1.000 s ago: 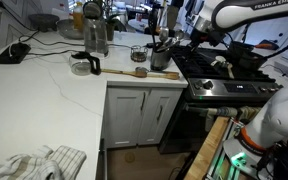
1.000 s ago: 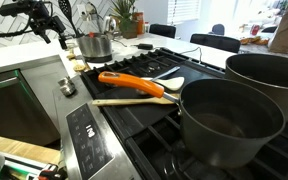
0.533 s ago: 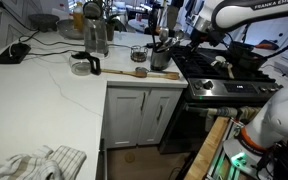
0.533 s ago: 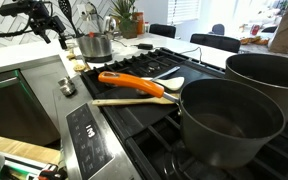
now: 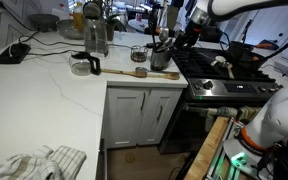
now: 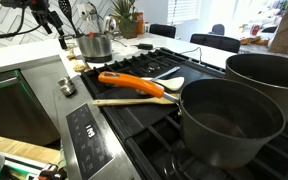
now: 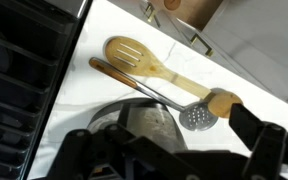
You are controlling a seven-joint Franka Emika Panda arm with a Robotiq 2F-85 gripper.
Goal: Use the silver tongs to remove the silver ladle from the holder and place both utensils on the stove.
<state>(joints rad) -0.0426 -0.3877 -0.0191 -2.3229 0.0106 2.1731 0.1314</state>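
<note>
Beside the stove [image 5: 229, 72], on the white worktop [image 5: 44, 90], the holder [image 5: 162, 58] stood upright with dark handles sticking up. From the wrist view, the silver ladle [image 7: 144, 89] ran diagonally, its perforated bowl by the holder's rim and its handle pointing away alongside a wooden spoon [image 7: 149, 62]; whether it lay flat I couldn't tell. My end effector [image 7: 174, 152] hovered beside the holder, fingers [image 7: 269, 145] spread wide, gripping nothing and touching nothing I could see.
</note>
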